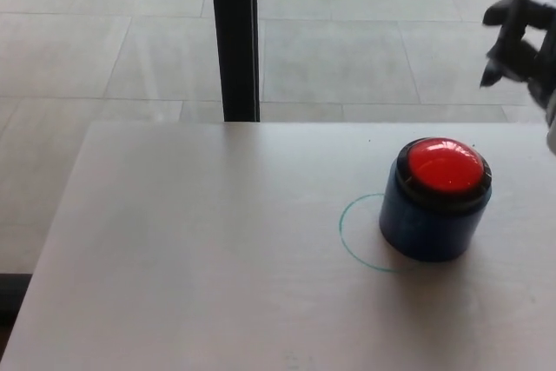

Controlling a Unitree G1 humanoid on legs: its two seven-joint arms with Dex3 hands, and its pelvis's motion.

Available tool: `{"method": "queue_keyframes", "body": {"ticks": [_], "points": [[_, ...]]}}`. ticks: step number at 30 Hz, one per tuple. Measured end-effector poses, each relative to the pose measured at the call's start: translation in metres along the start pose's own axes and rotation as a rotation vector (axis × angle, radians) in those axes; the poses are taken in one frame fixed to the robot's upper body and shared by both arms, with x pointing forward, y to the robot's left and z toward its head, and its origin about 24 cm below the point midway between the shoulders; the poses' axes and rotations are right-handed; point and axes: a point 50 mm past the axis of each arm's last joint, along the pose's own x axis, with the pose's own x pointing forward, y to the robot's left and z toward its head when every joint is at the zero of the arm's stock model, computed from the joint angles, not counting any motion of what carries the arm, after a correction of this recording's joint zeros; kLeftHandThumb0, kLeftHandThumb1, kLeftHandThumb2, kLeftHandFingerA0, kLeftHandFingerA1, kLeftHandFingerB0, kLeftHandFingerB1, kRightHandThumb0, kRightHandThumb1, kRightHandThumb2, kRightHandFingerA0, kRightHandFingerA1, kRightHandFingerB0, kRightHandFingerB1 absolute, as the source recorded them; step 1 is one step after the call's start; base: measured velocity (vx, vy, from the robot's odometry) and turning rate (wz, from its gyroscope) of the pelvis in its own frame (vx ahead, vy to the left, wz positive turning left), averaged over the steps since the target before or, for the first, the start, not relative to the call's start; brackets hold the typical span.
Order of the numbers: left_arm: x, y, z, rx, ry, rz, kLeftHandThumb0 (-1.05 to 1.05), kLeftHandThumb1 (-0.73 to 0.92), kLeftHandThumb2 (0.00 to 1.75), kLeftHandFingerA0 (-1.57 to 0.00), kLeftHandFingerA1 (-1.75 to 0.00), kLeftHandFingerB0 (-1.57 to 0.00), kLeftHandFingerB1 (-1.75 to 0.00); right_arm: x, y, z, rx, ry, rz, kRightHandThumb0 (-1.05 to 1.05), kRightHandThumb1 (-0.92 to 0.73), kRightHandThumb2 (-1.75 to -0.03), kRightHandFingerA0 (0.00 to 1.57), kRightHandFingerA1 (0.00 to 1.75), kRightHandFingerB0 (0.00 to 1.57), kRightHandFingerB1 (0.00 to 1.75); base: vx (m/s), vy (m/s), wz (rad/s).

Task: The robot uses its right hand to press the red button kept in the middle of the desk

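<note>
Fingers (502,36) of the right hand (524,41) show only at the far right edge of the view, raised high above the counter (191,249) and well clear of everything on it. They look curled and hold nothing, though the hand is cut off by the frame and blurred, so I cannot tell whether they are clenched or loose. No left hand shows.

Largest in view is the pale counter, with tiled floor (104,41) and a dark post (234,36) beyond its far edge. On the counter's right half, nearer the right edge than the middle, stands the button (443,167): a red dome on a round dark-blue base (427,228). It covers the right side of a thin green circle (347,236) drawn on the surface, leaving the left arc bare.

As to progress, nothing touches the dome, and the frame gives no sign whether a press has been made. If not, the hand must come down onto the dome.
</note>
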Motion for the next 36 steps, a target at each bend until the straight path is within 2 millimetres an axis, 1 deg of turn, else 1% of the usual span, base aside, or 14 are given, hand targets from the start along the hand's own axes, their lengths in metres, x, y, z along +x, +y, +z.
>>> {"method": "queue_keyframes", "body": {"ticks": [5, 8, 19, 20, 22, 26, 27, 28, 29, 30, 31, 32, 35, 36], "points": [[0.0, 0.003, -0.005, 0.008, 0.011, 0.006, -0.52, 0.89, 1.1, -0.42, -1.04, -0.09, -0.71, 0.002, -0.023, 0.03, 0.074, -0.075, -0.049, -0.28, -0.41, -1.44, 1.03, 1.75, 0.79, 1.56, 0.0, 0.0, 0.0], [0.0, 0.004, -0.005, 0.003, 0.013, 0.008, -0.51, 0.88, 1.09, -0.21, -0.93, 0.0, -0.68, 0.001, -0.046, 0.049, 0.114, -0.117, -0.099, -0.27, -0.42, -1.42, 0.98, 1.75, 0.73, 1.6, 0.0, 0.0, 0.0], [0.0, 0.007, -0.008, -0.02, 0.021, 0.013, -0.52, 0.85, 1.1, -0.05, -1.01, 0.0, -0.75, -0.045, -0.179, 0.096, 0.114, -0.241, -0.423, -0.29, -0.34, -1.46, 1.08, 1.75, 0.82, 1.55, 0.0, 0.0, 0.0], [0.0, 0.007, -0.008, -0.023, 0.021, 0.012, -0.53, 0.88, 1.1, -0.25, -0.94, -0.04, -0.71, -0.052, -0.19, 0.096, 0.099, -0.24, -0.456, -0.28, -0.3, -1.44, 1.11, 1.75, 0.84, 1.5, 0.0, 0.0, 0.0], [0.0, 0.007, -0.008, -0.023, 0.021, 0.013, -0.53, 0.86, 1.1, -0.06, -1.0, 0.0, -0.72, -0.065, -0.208, 0.091, 0.079, -0.231, -0.509, -0.42, -0.47, -1.21, 1.37, 1.47, 0.95, 1.21, 0.0, 0.0, 0.0], [0.0, 0.007, -0.007, -0.024, 0.018, 0.011, -0.52, 0.88, 1.06, -0.15, -0.93, -0.01, -0.68, -0.09, -0.238, 0.073, 0.056, -0.197, -0.6, -0.53, -0.46, -1.07, 1.37, 1.44, 0.88, 1.12, 0.0, 0.0, 0.0], [0.0, 0.007, -0.007, -0.024, 0.018, 0.011, -0.5, 0.86, 1.1, -0.13, -0.85, 0.0, -0.67, -0.095, -0.243, 0.069, 0.058, -0.192, -0.618, -0.46, -0.45, -1.04, 1.15, 1.75, 0.86, 1.16, 0.0, 0.0, 0.0], [0.0, 0.007, -0.007, -0.024, 0.018, 0.012, -0.5, 0.86, 1.1, -0.13, -0.85, 0.0, -0.67, -0.1, -0.248, 0.066, 0.061, -0.19, -0.633, -0.46, -0.45, -1.04, 1.15, 1.75, 0.86, 1.16, 0.0, 0.0, 0.0], [0.0, 0.007, -0.007, -0.025, 0.018, 0.011, -0.51, 0.87, 1.1, -0.16, -0.88, -0.03, -0.7, -0.108, -0.254, 0.061, 0.063, -0.186, -0.658, -0.52, -0.41, -1.15, 1.4, 1.43, 0.96, 1.01, 0.0, 0.0, 0.0], [0.0, 0.007, -0.007, -0.024, 0.017, 0.011, -0.51, 0.86, 1.11, -0.18, -0.89, -0.01, -0.68, -0.115, -0.261, 0.057, 0.067, -0.183, -0.684, -0.48, -0.33, -1.22, 1.22, 1.69, 1.01, 1.02, 0.0, 0.0, 0.0], [0.0, 0.006, -0.007, -0.023, 0.016, 0.011, -0.51, 0.87, 1.1, -0.18, -0.89, -0.01, -0.68, -0.126, -0.269, 0.05, 0.078, -0.179, -0.722, -0.51, -0.47, -1.18, 1.41, 1.43, 0.95, 1.01, 0.0, 0.0, 0.0], [0.0, 0.006, -0.007, -0.022, 0.016, 0.01, -0.51, 0.89, 1.07, -0.19, -0.88, -0.03, -0.68, -0.131, -0.273, 0.046, 0.082, -0.177, -0.737, -0.52, -0.41, -1.12, 1.27, 1.67, 1.04, 0.98, 0.0, 0.0, 0.0], [0.0, 0.006, -0.006, -0.022, 0.014, 0.01, -0.52, 0.89, 1.08, -0.19, -0.9, -0.04, -0.7, -0.153, -0.287, 0.025, 0.117, -0.149, -0.817, -0.59, -0.45, -1.1, 1.46, 1.45, 1.0, 0.99, 0.0, 0.0, 0.0], [0.0, 0.006, -0.005, -0.023, 0.013, 0.009, -0.52, 0.87, 1.13, -0.31, -0.94, -0.07, -0.7, -0.166, -0.294, 0.01, 0.139, -0.125, -0.867, -0.62, -0.57, -0.88, 1.25, 1.7, 0.86, 0.91, 0.0, 0.0, 0.0]]}}
